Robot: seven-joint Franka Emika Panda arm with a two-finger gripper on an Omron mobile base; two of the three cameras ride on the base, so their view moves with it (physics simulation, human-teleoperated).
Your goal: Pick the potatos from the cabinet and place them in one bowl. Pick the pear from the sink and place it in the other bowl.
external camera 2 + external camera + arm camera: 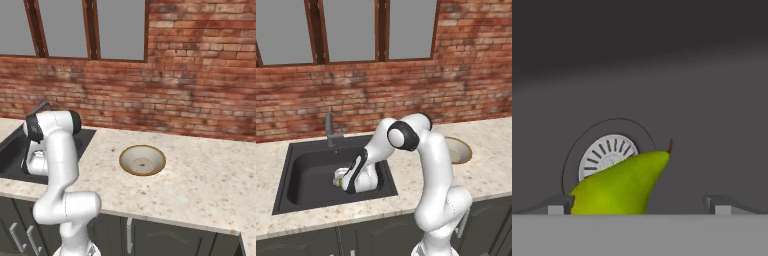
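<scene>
Right now the claw (637, 207) sits low inside the sink (308, 172) with its two grey fingertips (559, 204) spread apart, nothing between them yet gripped; the pear (619, 186) lies on its side at the basin floor, its fat end close against the left tip and a wide gap open on the right side. Judging from this, the step in hand is the grasp on the pear, and doing it well means shifting the claw a little toward the left tip's side so the fruit's broad belly sits midway between the pads, not the tapering neck, which would squirt out as the jaws shut. Closing should be gentle, since the rounded skin will likely roll on the smooth black floor. Just behind the pear is the round silver drain (607, 152), with the stem (670, 146) pointing up and away past it. In the left base view the arm bends down over the basin near the grey faucet (331, 130). Farther off, on the speckled worktop (210, 175), waits the other bowl (142, 160), cream inside; the lift should clear the sink's rim before swinging toward it.
</scene>
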